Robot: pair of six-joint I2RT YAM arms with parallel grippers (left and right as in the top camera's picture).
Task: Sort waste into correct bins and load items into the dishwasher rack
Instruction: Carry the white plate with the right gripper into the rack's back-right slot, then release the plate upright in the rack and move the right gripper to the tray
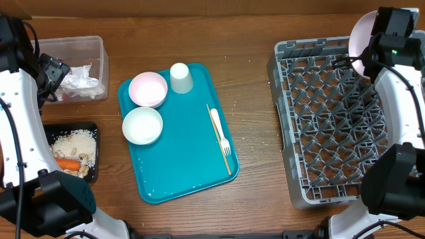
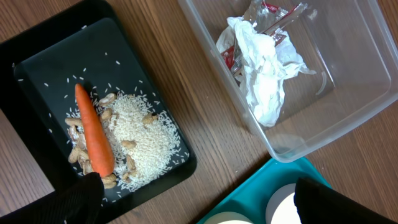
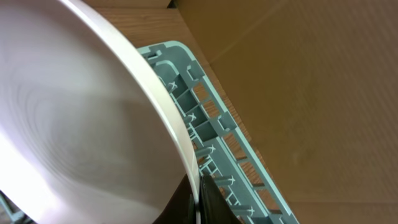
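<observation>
The wooden table [image 1: 252, 79] carries four things directly, all of them flat on its surface. The teal tray [image 1: 186, 153] lies near the middle. Left of the teal tray are two containers: the clear tub [image 1: 104, 66] farther back and the black tray [image 1: 97, 153] nearer the front. Right of the teal tray, a little apart, sits the grey rack [image 1: 279, 99].

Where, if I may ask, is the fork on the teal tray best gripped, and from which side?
Mid-handle, from straight above, jaws across its width: the fork lies flat on the teal tray, with a thin stick close beside it.
</observation>
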